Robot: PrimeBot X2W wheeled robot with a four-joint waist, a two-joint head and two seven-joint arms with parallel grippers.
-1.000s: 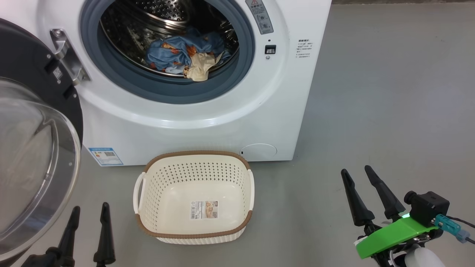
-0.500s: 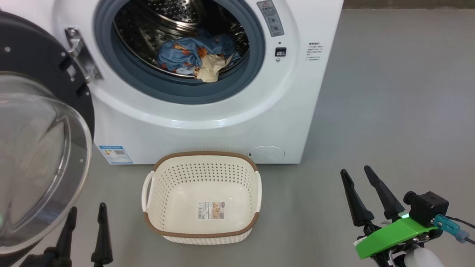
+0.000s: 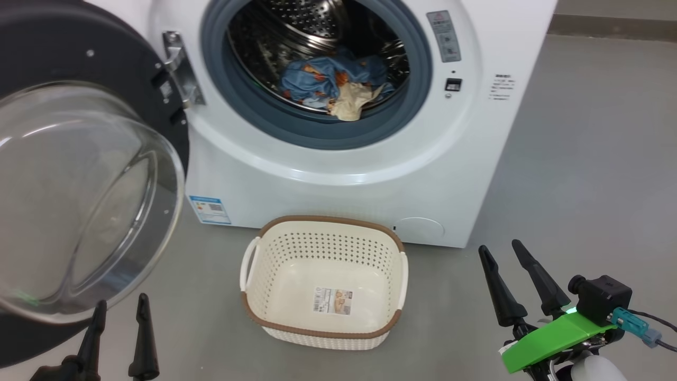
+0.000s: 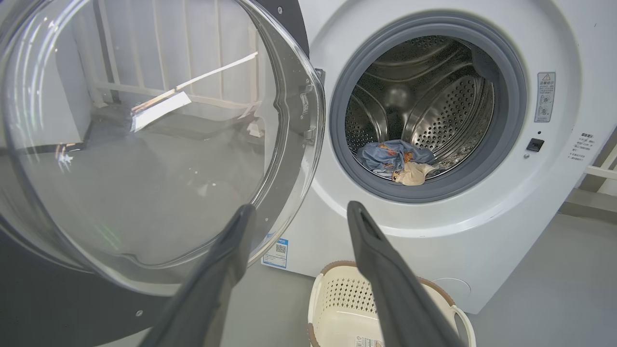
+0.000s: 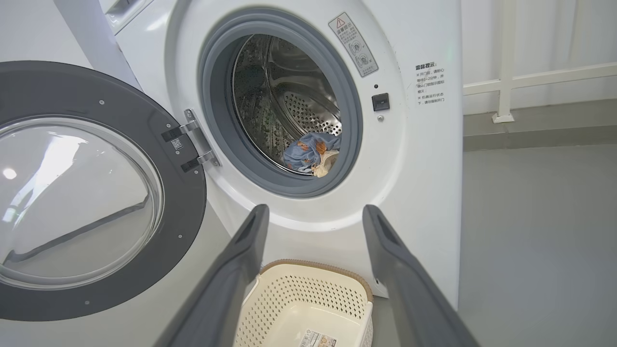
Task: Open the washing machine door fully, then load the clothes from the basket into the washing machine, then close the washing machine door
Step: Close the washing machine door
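Note:
The washing machine stands ahead with its door swung wide to the left, glass bowl bulging toward me. The clothes, blue with orange bears and a cream part, lie inside the steel drum, as the left wrist view and right wrist view also show. The basket sits on the floor before the machine, holding just its label sticker. My left gripper is open at lower left, just below the door's glass. My right gripper is open at lower right, apart from the basket.
Grey floor spreads to the right of the machine. A white railing runs along the wall behind on the right. The door's hinge juts out at the opening's left edge.
The whole head view has shifted, so machine, door and basket now sit further right in it: the camera has turned left. Both grippers keep their places and stay open.

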